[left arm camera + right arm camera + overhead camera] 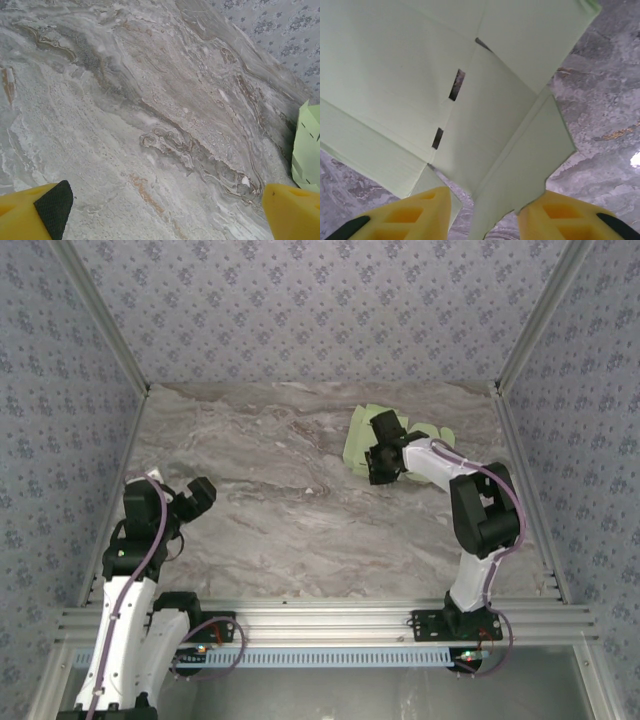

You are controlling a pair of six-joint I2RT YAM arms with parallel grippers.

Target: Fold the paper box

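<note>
Top external view: the right tool (383, 462) reaches out to the far right part of the grey marbled stone-look desk (280, 510). It sits against the near edge of the pale light-green paper box (362, 440), a thin card piece with tabs and crease lines that lies spread on the desk just beyond and to either side of this tool.

Right wrist view: the right tool (482, 210) shows 2 yellow fingers (415, 215) standing some way apart. A loose flap of the paper box (420, 75) hangs down into the gap between them. Whether the pads press on that flap I cannot tell. Ahead of the tool the card spreads wide, with creases and 2 dark slits (456, 85) along one fold, and desk (600, 125) shows to the right of it.

The left tool (197, 495) hangs over the near left of the desk, well apart from the paper box. In the left wrist view the left tool (165, 207) has its fingers (30, 215) spread wide over bare desk (150, 100), holding nothing. An edge of the paper box (307, 145) lies far off to its right.
</note>
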